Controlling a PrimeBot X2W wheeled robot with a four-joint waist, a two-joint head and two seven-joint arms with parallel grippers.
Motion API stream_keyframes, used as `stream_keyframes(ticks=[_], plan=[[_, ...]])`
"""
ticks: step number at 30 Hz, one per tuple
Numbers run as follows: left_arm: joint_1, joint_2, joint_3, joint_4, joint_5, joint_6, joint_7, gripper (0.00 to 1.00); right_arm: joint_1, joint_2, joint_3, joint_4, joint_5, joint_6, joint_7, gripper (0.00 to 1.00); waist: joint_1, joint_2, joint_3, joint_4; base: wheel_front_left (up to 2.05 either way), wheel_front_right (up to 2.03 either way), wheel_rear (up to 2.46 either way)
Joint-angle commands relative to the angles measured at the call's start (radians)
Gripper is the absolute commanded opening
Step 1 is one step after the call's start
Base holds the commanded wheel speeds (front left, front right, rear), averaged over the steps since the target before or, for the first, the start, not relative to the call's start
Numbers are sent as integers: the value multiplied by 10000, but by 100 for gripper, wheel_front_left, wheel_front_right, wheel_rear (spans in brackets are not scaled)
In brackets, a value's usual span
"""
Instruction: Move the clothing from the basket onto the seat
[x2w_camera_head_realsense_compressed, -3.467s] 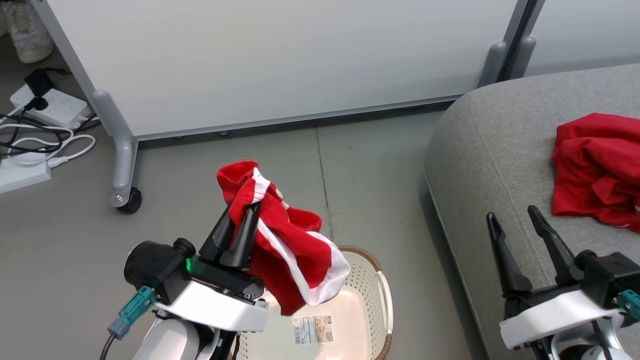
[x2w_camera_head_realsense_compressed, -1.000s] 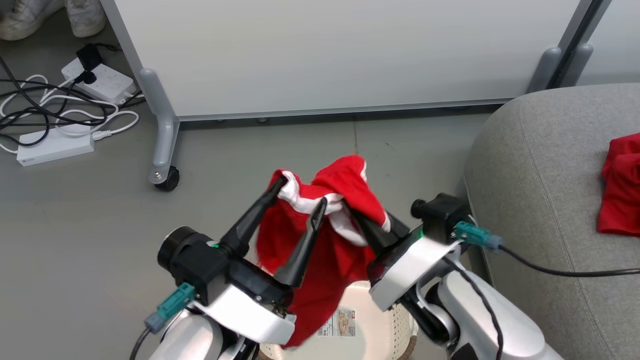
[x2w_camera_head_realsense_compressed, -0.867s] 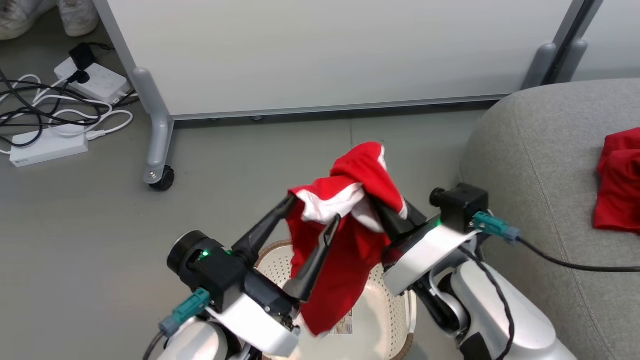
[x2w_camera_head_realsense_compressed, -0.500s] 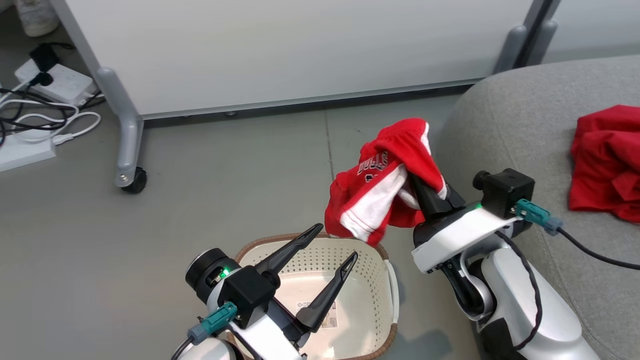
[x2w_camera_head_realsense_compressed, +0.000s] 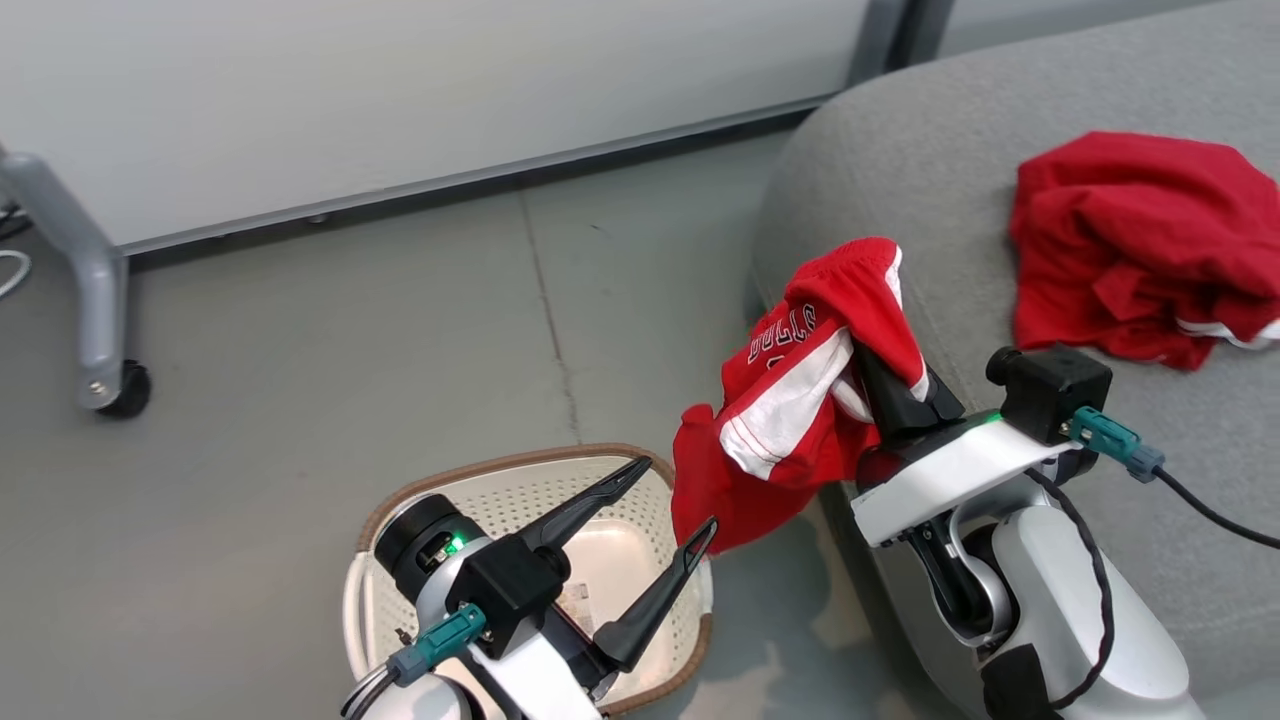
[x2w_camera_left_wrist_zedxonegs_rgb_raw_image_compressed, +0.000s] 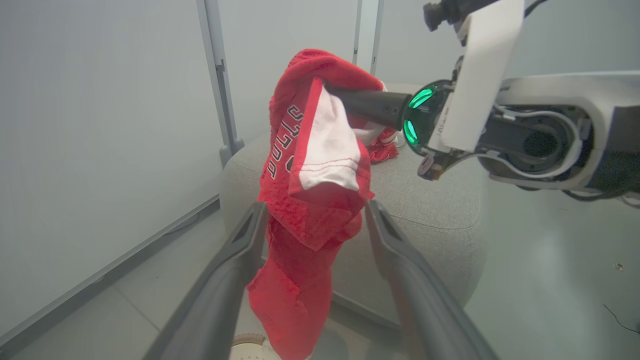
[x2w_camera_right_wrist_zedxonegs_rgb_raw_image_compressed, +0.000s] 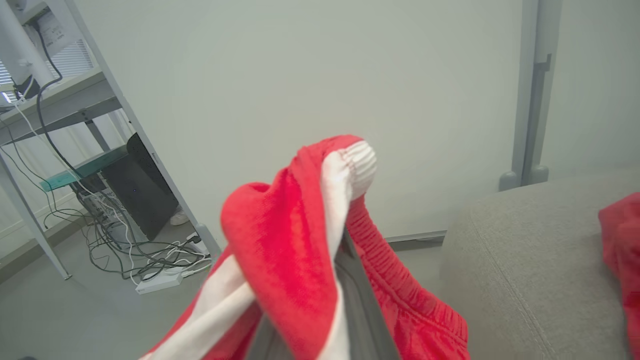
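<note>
My right gripper (x2w_camera_head_realsense_compressed: 868, 352) is shut on red shorts (x2w_camera_head_realsense_compressed: 790, 410) with white stripes and printed letters, holding them in the air at the seat's front-left corner. Its fingertips are buried in the cloth. The shorts (x2w_camera_left_wrist_zedxonegs_rgb_raw_image_compressed: 310, 165) hang down in front of my left gripper (x2w_camera_head_realsense_compressed: 678, 494), which stands open above the cream basket (x2w_camera_head_realsense_compressed: 400, 510); the hem hangs close to its fingertips. A second red garment (x2w_camera_head_realsense_compressed: 1130, 240) lies crumpled on the grey seat (x2w_camera_head_realsense_compressed: 900, 180). In the right wrist view the shorts (x2w_camera_right_wrist_zedxonegs_rgb_raw_image_compressed: 290, 235) drape over my fingers (x2w_camera_right_wrist_zedxonegs_rgb_raw_image_compressed: 360, 300).
A white partition panel stands behind on a grey leg with a caster (x2w_camera_head_realsense_compressed: 105, 385). Grey floor lies between the basket and the panel. Cables and a power strip (x2w_camera_right_wrist_zedxonegs_rgb_raw_image_compressed: 160, 280) lie on the floor at the far left, beside a shelf frame.
The shorts passed from my left gripper to my right. The left one let go and dropped back over the basket; the right carries them toward the seat. The camera has turned right.
</note>
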Motion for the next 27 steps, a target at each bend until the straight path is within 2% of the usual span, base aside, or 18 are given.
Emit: stream_keyframes(ticks=[1,16,22,27], plan=[[-205,92,-42,-28,32,-30,32,100,29,-50,-85,-65,59,6,-87,0,0,0,278,-429,0,0,0],[-804,810,-520,-633,-23,-103,646,100,-137,-43,-661,-109,636,6,-553,0,0,0,1193,-2617,0,0,0],[-996,1032,-428,-992,-78,-12,887,100,-723,-49,-1131,-272,996,6,-639,0,0,0,1595,-3145,0,0,0],[-1245,1163,-315,-1303,-76,34,1047,100,-1949,-44,-1756,-623,900,6,-632,0,0,0,2069,-3293,0,0,0]])
